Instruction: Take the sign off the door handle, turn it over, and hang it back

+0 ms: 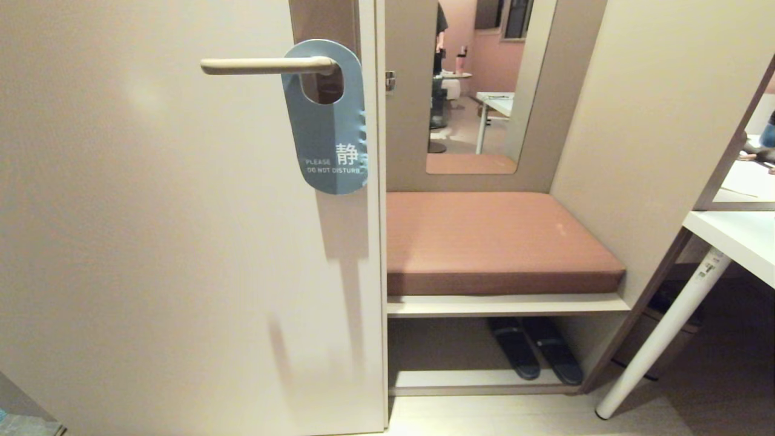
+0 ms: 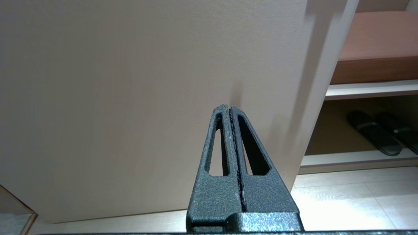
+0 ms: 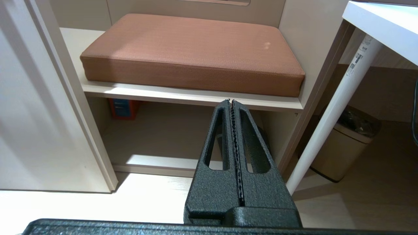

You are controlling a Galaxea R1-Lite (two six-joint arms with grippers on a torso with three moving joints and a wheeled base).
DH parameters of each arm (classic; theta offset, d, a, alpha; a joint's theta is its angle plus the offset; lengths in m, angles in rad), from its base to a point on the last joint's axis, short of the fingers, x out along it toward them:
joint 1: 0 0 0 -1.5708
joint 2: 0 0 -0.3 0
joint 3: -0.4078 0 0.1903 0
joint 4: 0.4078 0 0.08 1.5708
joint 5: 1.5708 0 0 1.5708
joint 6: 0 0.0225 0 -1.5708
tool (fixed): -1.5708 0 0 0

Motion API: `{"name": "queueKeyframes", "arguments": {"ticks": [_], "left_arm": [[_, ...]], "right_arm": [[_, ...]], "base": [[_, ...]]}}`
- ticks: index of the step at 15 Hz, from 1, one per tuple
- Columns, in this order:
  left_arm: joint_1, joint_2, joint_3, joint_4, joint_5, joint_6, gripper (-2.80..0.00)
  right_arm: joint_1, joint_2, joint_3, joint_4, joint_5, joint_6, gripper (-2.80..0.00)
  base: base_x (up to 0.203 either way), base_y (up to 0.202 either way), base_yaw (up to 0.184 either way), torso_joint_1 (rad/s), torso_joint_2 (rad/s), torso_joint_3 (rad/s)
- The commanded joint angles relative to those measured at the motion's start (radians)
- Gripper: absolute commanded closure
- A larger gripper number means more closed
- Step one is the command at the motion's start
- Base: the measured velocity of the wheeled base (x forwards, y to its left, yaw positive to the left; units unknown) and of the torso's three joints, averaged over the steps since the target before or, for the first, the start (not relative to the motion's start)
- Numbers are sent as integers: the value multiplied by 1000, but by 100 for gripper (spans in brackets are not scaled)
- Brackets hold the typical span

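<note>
Both my tools, left tool and right tool, pressed together, sit well below the sign hanging lengthwise down from the door handle; left is nearer.

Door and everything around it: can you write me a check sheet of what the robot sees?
Surface: cream door, open.
Job's things: sign hangs on door handle, blue DO NOT DISTURB side out.
Clutter: slippers under the cushioned bench; bin under the white desk.
Grippers: left gripper and right gripper shut, empty, held low.
Cables: a dark one by the desk.
Surroundings: mirror above bench.
</note>
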Motion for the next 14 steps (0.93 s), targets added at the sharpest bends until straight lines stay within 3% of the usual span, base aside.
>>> {"name": "queueKeyframes", "arguments": {"ticks": [1,14], "left_arm": [[0,0,-1,-1,0,0,0],[0,0,0,-1,0,-1,0]], "right_arm": [[0,2,0,0,2,0,0],[0,0,0,0,1,0,0]], "base": [[0,0,0,0,0,0],[0,0,0,0,0,0]]}}
